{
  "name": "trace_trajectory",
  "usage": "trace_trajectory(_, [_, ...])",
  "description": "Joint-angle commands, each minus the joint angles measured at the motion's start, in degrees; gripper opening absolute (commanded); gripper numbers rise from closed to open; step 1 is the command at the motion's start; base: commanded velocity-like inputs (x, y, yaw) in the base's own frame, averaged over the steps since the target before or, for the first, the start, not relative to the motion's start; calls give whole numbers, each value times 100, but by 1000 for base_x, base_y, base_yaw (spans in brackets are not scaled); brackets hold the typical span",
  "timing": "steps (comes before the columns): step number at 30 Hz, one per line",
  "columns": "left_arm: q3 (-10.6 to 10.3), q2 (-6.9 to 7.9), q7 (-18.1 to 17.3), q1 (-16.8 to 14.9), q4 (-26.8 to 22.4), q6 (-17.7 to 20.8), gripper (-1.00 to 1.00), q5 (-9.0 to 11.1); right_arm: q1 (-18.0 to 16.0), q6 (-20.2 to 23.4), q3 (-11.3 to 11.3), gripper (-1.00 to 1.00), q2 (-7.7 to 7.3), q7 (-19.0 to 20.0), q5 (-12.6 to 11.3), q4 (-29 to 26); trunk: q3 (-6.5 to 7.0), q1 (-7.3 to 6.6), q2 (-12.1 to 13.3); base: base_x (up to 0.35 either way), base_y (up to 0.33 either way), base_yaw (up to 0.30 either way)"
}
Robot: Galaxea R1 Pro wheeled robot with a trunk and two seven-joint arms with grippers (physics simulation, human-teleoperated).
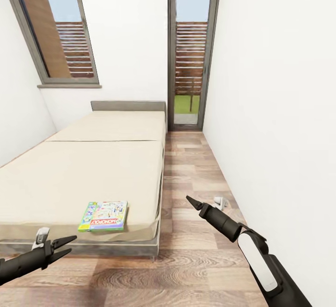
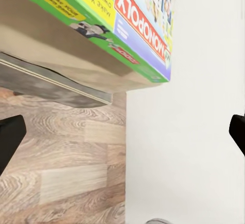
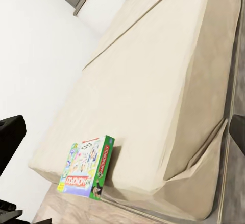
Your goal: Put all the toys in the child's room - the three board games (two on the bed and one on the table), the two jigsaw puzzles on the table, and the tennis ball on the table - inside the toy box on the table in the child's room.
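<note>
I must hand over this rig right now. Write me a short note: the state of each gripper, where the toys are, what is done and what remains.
Left gripper: open, empty, low in front of the bed's foot.
Right gripper: open, empty, held over the wood floor beside the bed.
Board game: a green-edged Monopoly box lying flat on the bed, near the corner closest to the robot, untouched.
Done: nothing picked up yet, as far as these views show.
Left: grasp this board game and carry it to the toy box; the other toys and the table are out of frame here.

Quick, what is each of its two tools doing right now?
Left tool: open, holding nothing.
Right tool: open, nothing visibly held.
</note>
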Motion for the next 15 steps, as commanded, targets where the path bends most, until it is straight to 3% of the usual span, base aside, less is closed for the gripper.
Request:
trace_trajectory(1, [8,0,-52,-3,0,59,100,4,-3,25,7,100,-4,-4,-43,1,-5,-1,-2,0,0,0])
trace_trajectory(15, [12,-8,-111,-3,-7,49,100,1,-3,23,17,100,-4,-4,-36,23,-5,-1,-2,38,6,0])
